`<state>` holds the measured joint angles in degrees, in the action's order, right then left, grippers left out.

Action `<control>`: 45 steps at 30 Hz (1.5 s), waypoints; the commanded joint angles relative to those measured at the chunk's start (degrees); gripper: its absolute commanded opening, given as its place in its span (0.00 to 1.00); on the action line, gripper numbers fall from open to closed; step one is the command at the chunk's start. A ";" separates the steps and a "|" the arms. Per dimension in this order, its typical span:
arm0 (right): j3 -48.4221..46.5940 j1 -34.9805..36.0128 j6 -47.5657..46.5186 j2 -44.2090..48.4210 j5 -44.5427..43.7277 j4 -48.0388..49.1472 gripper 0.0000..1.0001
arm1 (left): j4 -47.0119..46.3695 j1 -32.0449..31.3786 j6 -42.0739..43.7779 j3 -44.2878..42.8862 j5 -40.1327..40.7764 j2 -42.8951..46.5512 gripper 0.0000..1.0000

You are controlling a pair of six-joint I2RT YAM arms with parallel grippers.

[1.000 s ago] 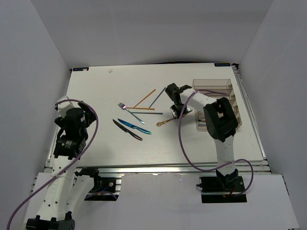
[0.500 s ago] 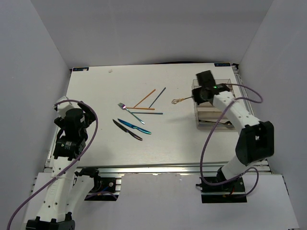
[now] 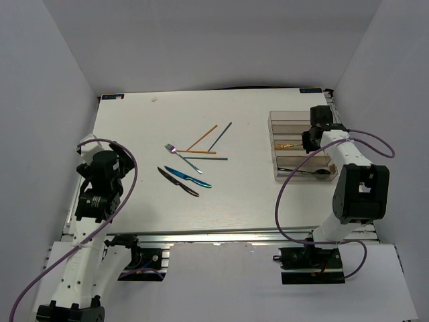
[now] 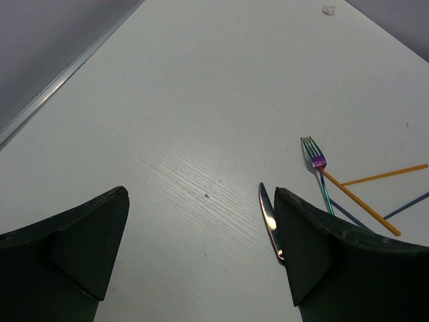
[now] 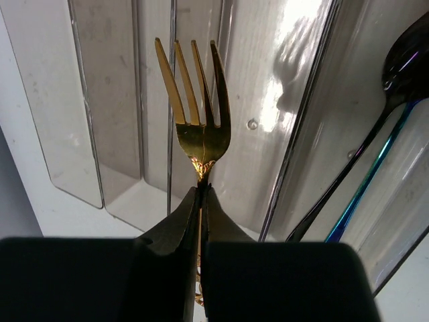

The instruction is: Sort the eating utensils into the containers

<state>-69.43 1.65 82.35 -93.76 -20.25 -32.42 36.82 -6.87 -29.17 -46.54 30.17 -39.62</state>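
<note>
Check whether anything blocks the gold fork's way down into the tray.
Nothing visible does. The right end effector grips the gold fork by its handle above the clear tray; the compartments beneath its tines look bare. The dark spoon lies in a compartment off to the side, clear of the fork.

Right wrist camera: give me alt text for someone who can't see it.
The right gripper, shut, holds a gold fork by its handle, tines pointing away, over the narrow compartments of the clear tray. A dark spoon lies in a compartment on the right.
</note>
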 commanded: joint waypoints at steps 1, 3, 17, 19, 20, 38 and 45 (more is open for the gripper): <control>0.61 -1.03 -2.19 0.15 -1.02 1.49 0.00 | -0.78 0.11 0.34 0.05 -0.03 -0.37 0.98; 1.14 -3.23 -2.98 -0.28 -0.49 2.01 0.00 | -0.78 0.02 0.34 0.14 -0.11 -0.29 0.98; -0.18 -4.37 -9.05 -1.26 7.85 6.67 0.64 | -0.87 0.02 0.43 0.14 -0.29 -0.64 0.98; 0.52 -4.11 -9.13 0.15 9.95 7.72 0.66 | -0.87 0.11 0.43 0.14 -0.38 -0.73 0.98; 0.78 -3.76 -9.48 0.85 10.58 8.60 0.66 | -0.96 0.11 0.43 0.05 -0.38 -0.81 0.98; -46.12 41.58 -71.52 -29.79 18.85 8.18 0.74 | -0.43 0.02 -0.01 -0.04 0.94 -1.34 0.98; -53.79 47.91 -79.88 -40.18 18.49 8.43 0.71 | -0.43 0.11 0.08 -0.04 0.85 -1.60 0.98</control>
<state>-120.03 49.36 10.41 -133.62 -1.96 -21.65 36.84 -6.87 -29.17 -46.52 30.50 -41.43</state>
